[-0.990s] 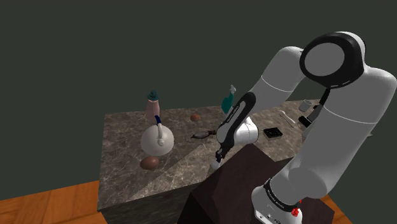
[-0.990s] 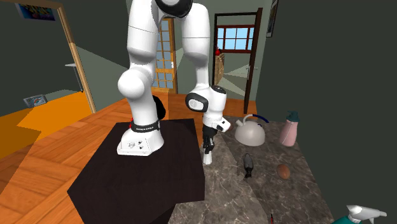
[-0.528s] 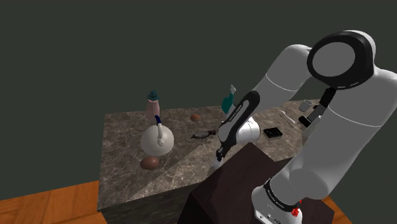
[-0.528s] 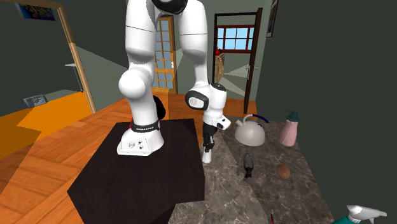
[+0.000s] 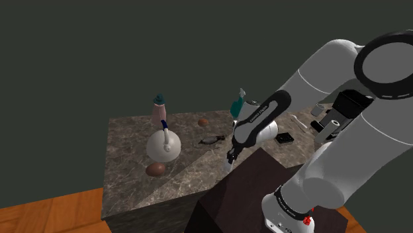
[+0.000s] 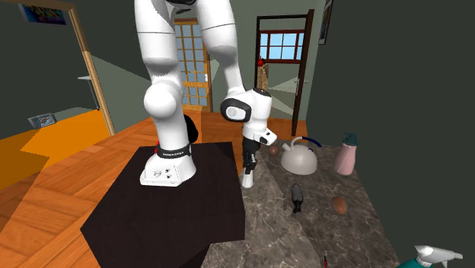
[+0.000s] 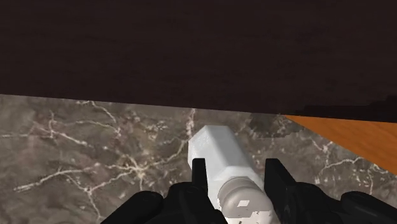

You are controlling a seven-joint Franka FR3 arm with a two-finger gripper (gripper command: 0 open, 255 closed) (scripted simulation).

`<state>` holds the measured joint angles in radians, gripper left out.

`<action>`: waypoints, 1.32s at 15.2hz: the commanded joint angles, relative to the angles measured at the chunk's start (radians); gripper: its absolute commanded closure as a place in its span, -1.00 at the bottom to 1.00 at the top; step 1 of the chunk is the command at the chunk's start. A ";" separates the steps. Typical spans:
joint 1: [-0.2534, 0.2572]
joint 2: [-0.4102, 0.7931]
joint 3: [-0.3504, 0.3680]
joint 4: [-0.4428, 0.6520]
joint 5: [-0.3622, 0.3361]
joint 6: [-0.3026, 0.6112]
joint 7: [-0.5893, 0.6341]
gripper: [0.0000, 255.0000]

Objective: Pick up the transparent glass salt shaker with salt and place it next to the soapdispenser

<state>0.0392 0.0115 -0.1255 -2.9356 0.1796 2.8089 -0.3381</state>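
Shoulder view, left to right: pink soap dispenser (image 5: 159, 110) stands at the far edge of the marble surface (image 5: 129, 142). White kettle (image 5: 163, 144) is just beside it at its 6 o'clock. Hand (image 5: 230, 159) sits at 4 o'clock of the kettle, pointing down by the corner of the dark stand (image 5: 241, 192). Teal spray bottle (image 5: 237, 103) is at the hand's 12 o'clock. Wrist view: fingers (image 7: 199, 173) are narrow and clasp the white salt shaker (image 7: 216, 149) at its cap end. The shaker is over the surface near the stand, well apart from the dispenser. Cannot tell if it touches down.
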 commanded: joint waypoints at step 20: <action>-0.065 -0.441 0.013 0.012 -0.173 -0.448 0.130 1.00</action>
<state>-0.0239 -0.4144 -0.1129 -2.9282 0.0088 2.3811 -0.2091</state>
